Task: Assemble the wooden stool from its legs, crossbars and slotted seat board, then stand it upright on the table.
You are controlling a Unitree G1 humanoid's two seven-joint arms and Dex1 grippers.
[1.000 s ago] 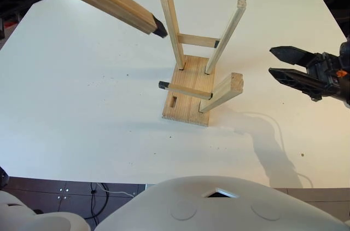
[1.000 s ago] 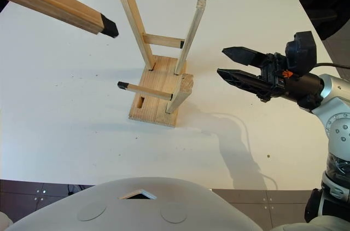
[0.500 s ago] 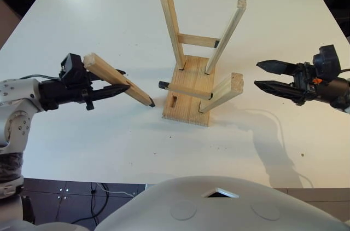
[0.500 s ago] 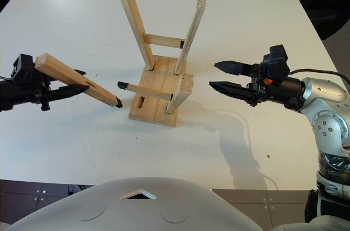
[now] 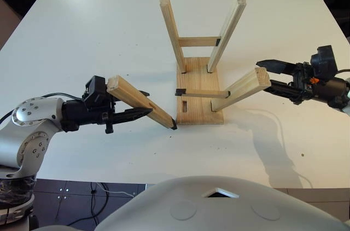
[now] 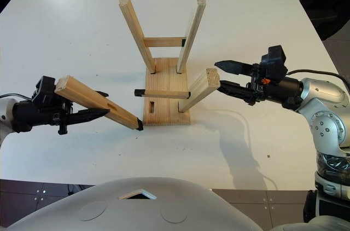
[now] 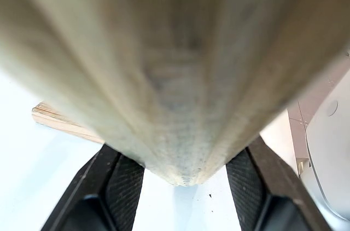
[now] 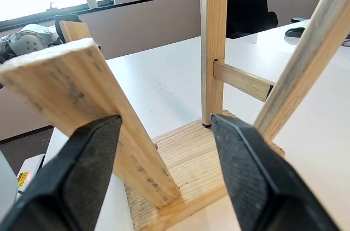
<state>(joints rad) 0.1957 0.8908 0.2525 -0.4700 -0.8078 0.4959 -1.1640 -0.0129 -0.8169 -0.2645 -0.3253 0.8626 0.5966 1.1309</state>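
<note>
Left eye view: left fingers [image 5: 131, 115] clamp a loose leg [image 5: 143, 103], its tip on the tabletop [image 5: 82, 34] beside the seat board [image 5: 199, 109]; right fingers [image 5: 276, 67], spread, are beside the top end of the tilted leg [image 5: 240, 88] slotted into it.

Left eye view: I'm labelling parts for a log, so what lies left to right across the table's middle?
Left end effector gripping the loose leg → seat board → tilted leg → right end effector.
</note>
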